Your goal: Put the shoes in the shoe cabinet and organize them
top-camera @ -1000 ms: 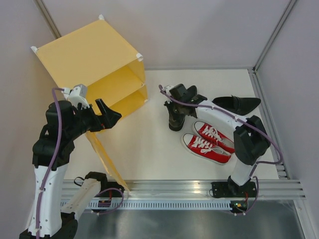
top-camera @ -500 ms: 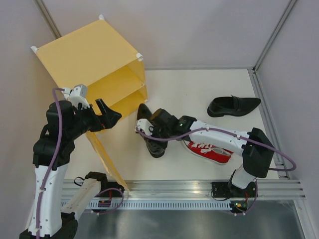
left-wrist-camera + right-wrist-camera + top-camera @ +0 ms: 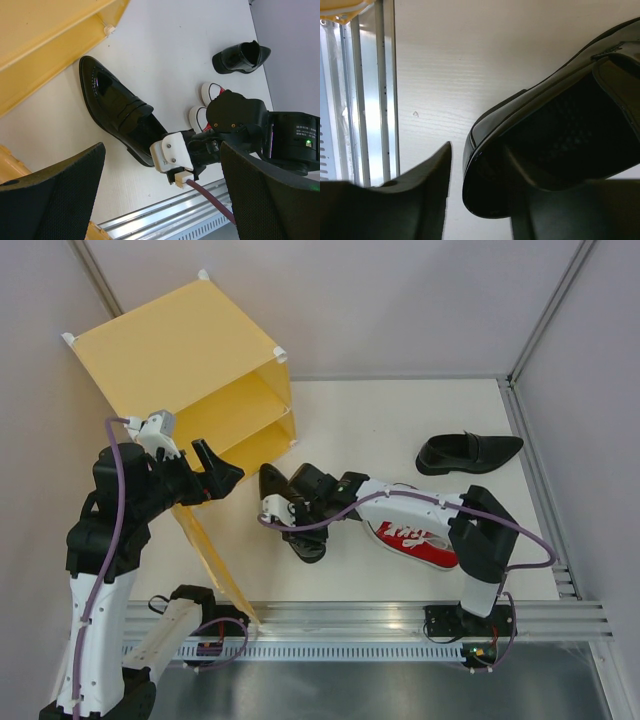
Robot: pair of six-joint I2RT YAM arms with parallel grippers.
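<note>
Right end effector (image 3: 302,512) is opening at the heel of a black loafer (image 3: 283,502), which has moved further toward the left edge of the table (image 3: 400,420). Its toe is now near the open front of the shoe cabinet (image 3: 180,350) in the far-left corner. Left end effector (image 3: 220,465) unchanged: wide open, empty.

Shoe cabinet (image 3: 170,345) is plain yellow-orange all over, with white corner connectors (image 3: 281,354). Black loafer (image 3: 115,107) is glossy black with pale glare on the toe. Second loafer (image 3: 468,452) is the same glossy black. Sneakers (image 3: 435,548) are red canvas with white laces, soles and toe caps. Table (image 3: 400,410) is off-white, with faint wood grain in the right wrist view. Left arm (image 3: 95,630) has white lower links and black upper ones. Right arm (image 3: 425,505) is also white and black. Cables (image 3: 121,502) are purple. Left gripper (image 3: 222,466) is black, its fingers (image 3: 55,200) finely mesh-textured. Rail (image 3: 400,618) is silver. Walls (image 3: 400,300) are pale grey. A tiny green light (image 3: 306,142) shows on the right arm.
</note>
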